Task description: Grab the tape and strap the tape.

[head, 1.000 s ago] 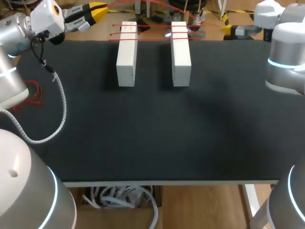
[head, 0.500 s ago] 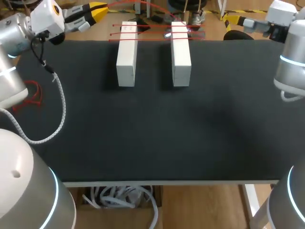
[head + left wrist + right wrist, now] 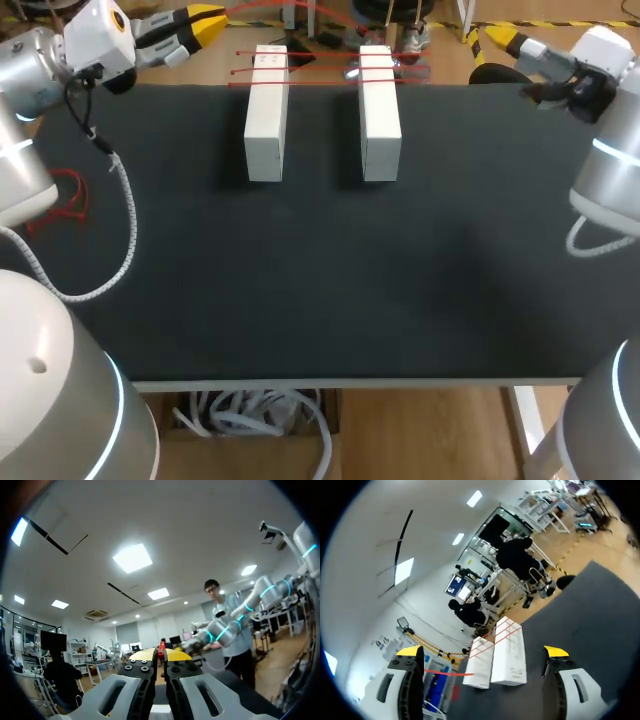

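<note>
**Left wrist: end effector clamping the red tape**

End effector (image 3: 161, 656) is sitting closed, both yellow fingertips (image 3: 144, 655) pressing toward each other with barely a seam between them. A thin strip of red tape (image 3: 161, 650) is standing upright in that seam, touching both tips and poking out just past them. The grey finger bodies (image 3: 197, 695) are running side by side back toward the camera, black screws (image 3: 134, 668) showing on the dark blocks right behind the tips. Where the tape is running beyond the tips isn't showing.
</note>
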Action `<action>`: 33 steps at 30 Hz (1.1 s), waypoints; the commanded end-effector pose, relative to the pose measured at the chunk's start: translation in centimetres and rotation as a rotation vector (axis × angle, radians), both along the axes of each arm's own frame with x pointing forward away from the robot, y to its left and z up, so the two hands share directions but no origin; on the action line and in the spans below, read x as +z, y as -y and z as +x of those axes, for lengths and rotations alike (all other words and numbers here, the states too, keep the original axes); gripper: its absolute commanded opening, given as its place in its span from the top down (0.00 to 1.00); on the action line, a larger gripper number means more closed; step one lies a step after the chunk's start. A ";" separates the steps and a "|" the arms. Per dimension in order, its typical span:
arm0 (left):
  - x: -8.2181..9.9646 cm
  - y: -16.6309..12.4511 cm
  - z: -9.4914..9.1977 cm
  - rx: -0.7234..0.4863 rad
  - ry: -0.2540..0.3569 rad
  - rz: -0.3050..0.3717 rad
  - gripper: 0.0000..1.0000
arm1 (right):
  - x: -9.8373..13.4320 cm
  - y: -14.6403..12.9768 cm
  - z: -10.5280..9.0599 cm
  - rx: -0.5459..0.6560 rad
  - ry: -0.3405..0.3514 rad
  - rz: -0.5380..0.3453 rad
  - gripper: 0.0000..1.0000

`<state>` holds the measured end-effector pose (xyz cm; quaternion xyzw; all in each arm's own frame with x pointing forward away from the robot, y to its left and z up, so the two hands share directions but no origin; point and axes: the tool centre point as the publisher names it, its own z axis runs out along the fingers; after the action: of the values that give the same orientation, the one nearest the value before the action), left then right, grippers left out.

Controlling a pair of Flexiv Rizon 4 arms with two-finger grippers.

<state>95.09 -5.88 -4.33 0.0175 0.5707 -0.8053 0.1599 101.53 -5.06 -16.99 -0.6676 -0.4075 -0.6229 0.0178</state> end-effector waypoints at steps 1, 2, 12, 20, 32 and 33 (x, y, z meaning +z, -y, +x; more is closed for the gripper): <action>0.0 0.0 0.0 -0.001 0.001 -0.001 1.00 | 0.3 -1.1 -2.0 -0.218 -0.090 0.293 0.00; 0.0 0.0 0.0 -0.001 0.001 -0.001 1.00 | 0.4 -1.3 -2.2 -0.221 -0.094 0.307 0.00; 0.0 0.0 0.0 -0.001 0.001 -0.001 1.00 | 1.2 -3.7 -4.3 -0.197 -0.170 0.397 0.00; 0.0 0.0 0.0 -0.001 0.001 -0.001 1.00 | 1.3 -4.0 -4.5 -0.166 -0.173 0.394 0.00; 0.0 0.0 0.0 -0.001 0.001 -0.001 1.00 | 0.6 -4.6 -4.7 -0.193 -0.253 0.503 0.00; 0.0 0.0 0.0 -0.001 0.001 -0.001 1.00 | 0.3 -5.1 -4.9 -0.205 -0.264 0.555 0.00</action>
<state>95.08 -5.88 -4.32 0.0175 0.5710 -0.8051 0.1597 96.83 -0.89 -16.14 -0.7431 -0.1994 -0.6187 0.1588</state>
